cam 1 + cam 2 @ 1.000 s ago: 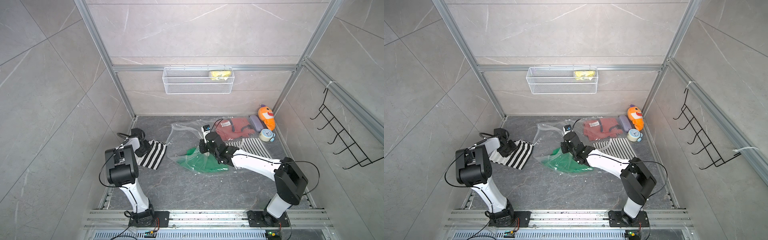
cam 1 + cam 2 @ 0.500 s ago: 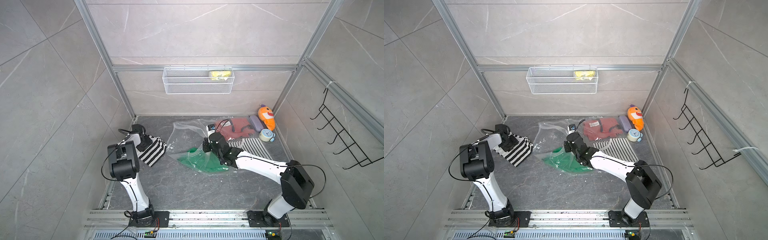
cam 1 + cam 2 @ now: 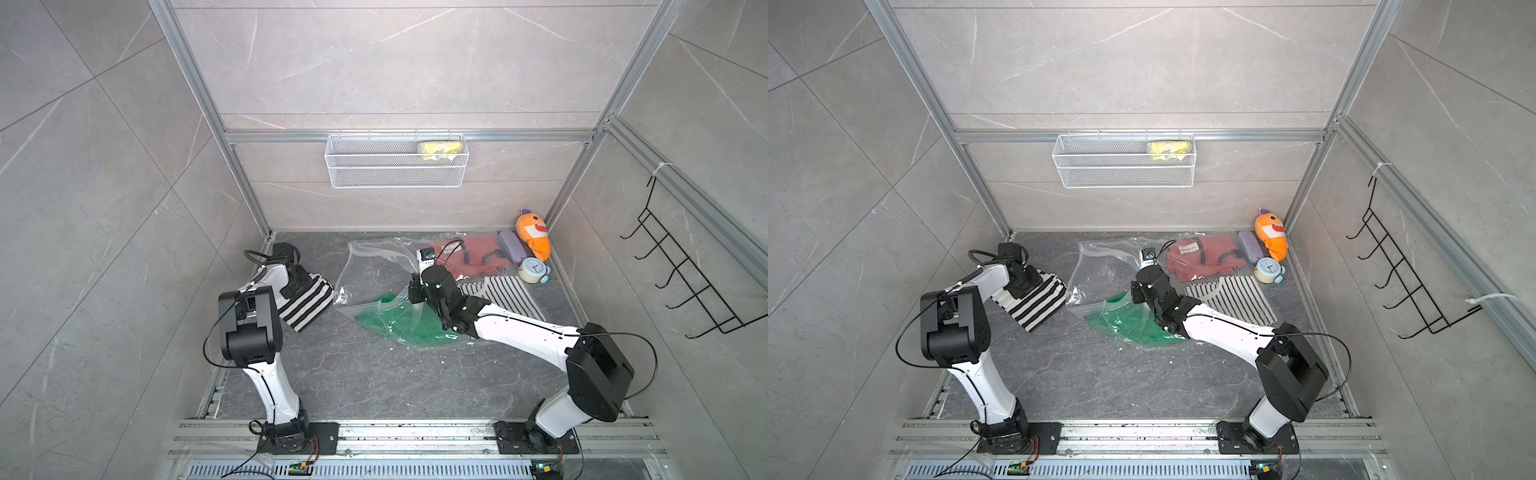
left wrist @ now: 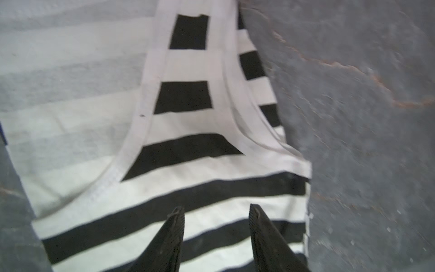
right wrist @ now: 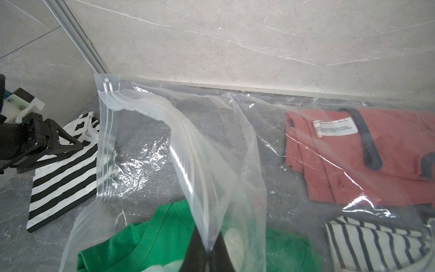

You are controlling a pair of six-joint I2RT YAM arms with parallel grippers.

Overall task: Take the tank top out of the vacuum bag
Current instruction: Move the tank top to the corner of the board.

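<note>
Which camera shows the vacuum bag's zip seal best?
The right wrist view: the zip seal of the vacuum bag is close, its ridges clear. In both top views it is just a thin, faint edge; the left wrist view shows none of it.

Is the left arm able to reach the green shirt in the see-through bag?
Probably yes. The right tool pinches up the top layer of the clear plastic vacuum bag, so its mouth gapes toward that arm, and the green knit shirt lies inside. The left tool is open.
</note>
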